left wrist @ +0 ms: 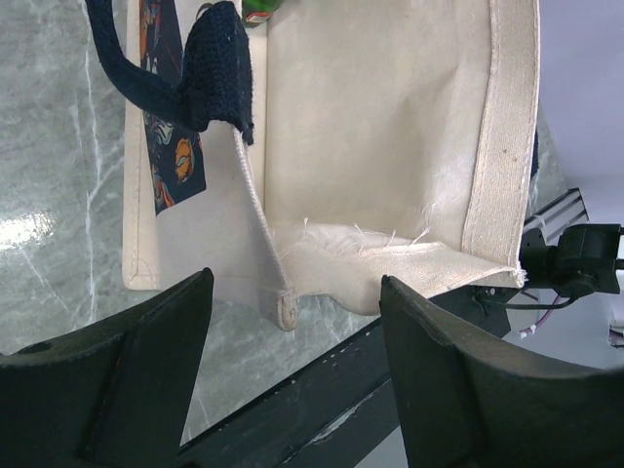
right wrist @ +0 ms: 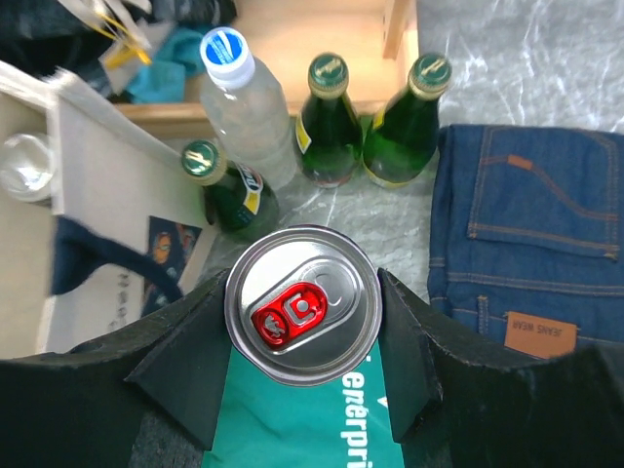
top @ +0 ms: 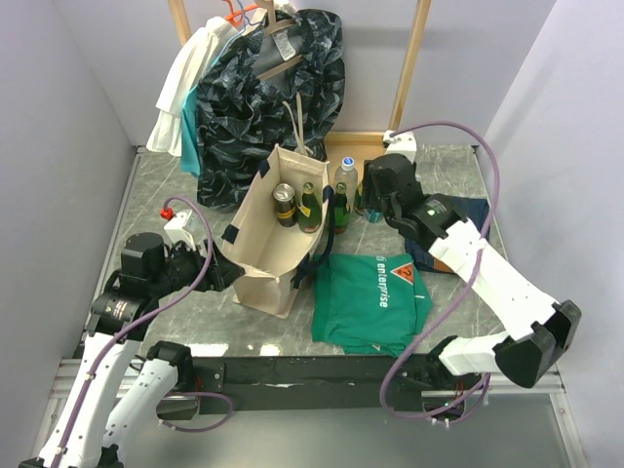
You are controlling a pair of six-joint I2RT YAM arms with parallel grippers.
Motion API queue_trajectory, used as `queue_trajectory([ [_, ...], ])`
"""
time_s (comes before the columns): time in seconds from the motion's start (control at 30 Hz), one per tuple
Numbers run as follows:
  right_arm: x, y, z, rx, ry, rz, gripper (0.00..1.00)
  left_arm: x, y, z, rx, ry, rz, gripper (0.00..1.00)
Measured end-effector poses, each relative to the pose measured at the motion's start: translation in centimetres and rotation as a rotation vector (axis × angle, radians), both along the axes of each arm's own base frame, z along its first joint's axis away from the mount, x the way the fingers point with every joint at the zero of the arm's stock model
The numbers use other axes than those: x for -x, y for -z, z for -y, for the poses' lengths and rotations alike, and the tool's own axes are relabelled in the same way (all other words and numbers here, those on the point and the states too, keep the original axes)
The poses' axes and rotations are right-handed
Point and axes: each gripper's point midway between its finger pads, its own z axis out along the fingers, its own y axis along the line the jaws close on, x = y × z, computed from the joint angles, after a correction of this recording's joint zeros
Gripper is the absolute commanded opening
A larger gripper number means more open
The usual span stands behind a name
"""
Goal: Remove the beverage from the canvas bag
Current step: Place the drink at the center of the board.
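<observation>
A can (right wrist: 302,304) with a red tab is clamped upright between the fingers of the right gripper (right wrist: 304,322), the jaws closed against its two sides. The can is held outside the bag (right wrist: 97,195), over a green shirt (right wrist: 292,429) spread on the table (right wrist: 526,58). Just beyond the can a green bottle (right wrist: 229,190) stands beside the bag's wall, and further on a water bottle (right wrist: 244,107) and two more green bottles (right wrist: 330,127) are packed close together, so little free room is left ahead. To the right lie folded jeans (right wrist: 536,244), their edge near the finger on that side.

The left gripper (left wrist: 292,312) is seen with its jaws spread wide and nothing gripped. The bag's lower corner lies between and just past the fingers, apparently untouched, though contact is hard to judge from this angle. Bare table is seen to the left of that corner.

From above, the bag stands open-mouthed, with a second can (top: 284,203) and a bottle (top: 309,205) inside against its far wall.
</observation>
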Motion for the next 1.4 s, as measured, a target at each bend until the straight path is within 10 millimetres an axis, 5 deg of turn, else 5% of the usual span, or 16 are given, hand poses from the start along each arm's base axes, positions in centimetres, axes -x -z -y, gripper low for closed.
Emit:
queue_trajectory([
  [0.43,-4.5,7.0,-0.4,0.054,0.055,-0.072,0.00,0.0,0.0,-0.1,-0.002,-0.005,0.004,0.75],
  [1.4,-6.9,12.0,-0.5,-0.036,0.076,-0.110,0.00,0.1,-0.3,-0.1,0.000,-0.006,0.018,0.75],
])
